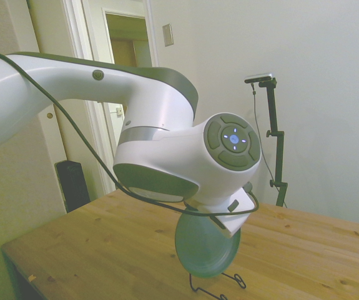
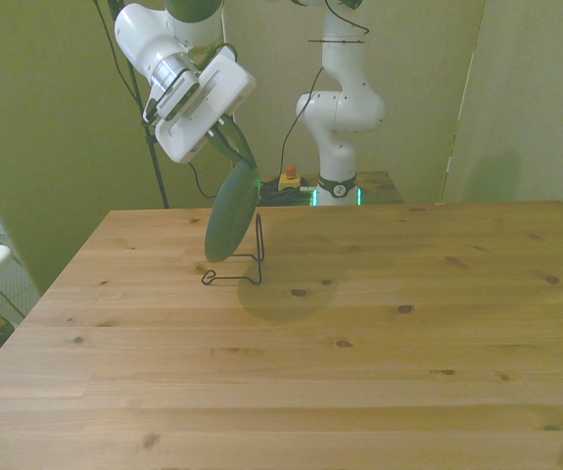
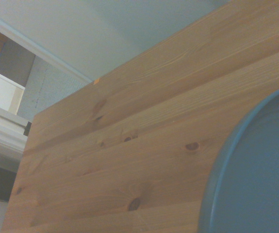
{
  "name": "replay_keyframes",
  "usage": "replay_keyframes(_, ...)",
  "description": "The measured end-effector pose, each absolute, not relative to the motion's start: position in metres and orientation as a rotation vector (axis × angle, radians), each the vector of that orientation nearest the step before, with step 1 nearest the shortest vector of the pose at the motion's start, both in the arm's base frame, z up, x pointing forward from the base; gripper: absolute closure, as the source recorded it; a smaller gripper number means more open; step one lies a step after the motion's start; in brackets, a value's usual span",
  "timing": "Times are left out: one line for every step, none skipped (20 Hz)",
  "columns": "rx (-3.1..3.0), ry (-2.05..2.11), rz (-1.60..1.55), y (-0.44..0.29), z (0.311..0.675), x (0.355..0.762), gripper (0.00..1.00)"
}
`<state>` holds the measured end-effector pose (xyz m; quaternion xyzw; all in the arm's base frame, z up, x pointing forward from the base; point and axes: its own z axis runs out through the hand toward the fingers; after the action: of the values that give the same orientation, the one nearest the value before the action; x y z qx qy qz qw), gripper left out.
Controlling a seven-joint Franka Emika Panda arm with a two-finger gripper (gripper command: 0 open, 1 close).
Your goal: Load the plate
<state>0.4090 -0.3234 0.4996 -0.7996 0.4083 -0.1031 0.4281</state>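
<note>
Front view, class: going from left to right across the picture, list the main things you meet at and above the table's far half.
Gripper → plate → wire stand → robot arm's base.

Teal-green plate point(image 2: 230, 213), black wire stand point(image 2: 247, 264) (knotty pine table point(image 2: 359, 372)).

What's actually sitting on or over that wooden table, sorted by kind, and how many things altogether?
Plates: 1, the teal-green plate, held on edge at the stand
Wire stands: 1, the black wire stand
Robot grippers: 1, the gripper at the plate's top rim
Total: 3
</note>
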Motion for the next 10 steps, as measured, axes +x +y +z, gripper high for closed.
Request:
replay_keyframes(-1.995, 1.019, -0.255, -0.323, 0.497, 0.41, 1.0)
replay_keyframes(-1.994, 1.017, -0.25, -0.323, 0.494, 0.41, 1.0)
replay_keyframes(-1.993, 1.017, -0.245, -0.323, 0.49, 0.41, 1.0)
replay_keyframes(-1.993, 1.016, -0.24, -0.322, 0.487, 0.41, 1.0)
replay_keyframes(-1.992, 1.016, -0.236, -0.322, 0.485, 0.41, 1.0)
replay_keyframes(-1.991, 1.016, -0.233, -0.322, 0.483, 0.41, 1.0)
replay_keyframes(-1.991, 1.017, -0.23, -0.321, 0.482, 0.41, 1.0)
replay_keyframes(-1.991, 1.017, -0.228, -0.321, 0.481, 0.41, 1.0)
replay_keyframes(-1.99, 1.018, -0.226, -0.321, 0.48, 0.41, 1.0)
replay_keyframes(-1.99, 1.018, -0.224, -0.321, 0.479, 0.41, 1.0)
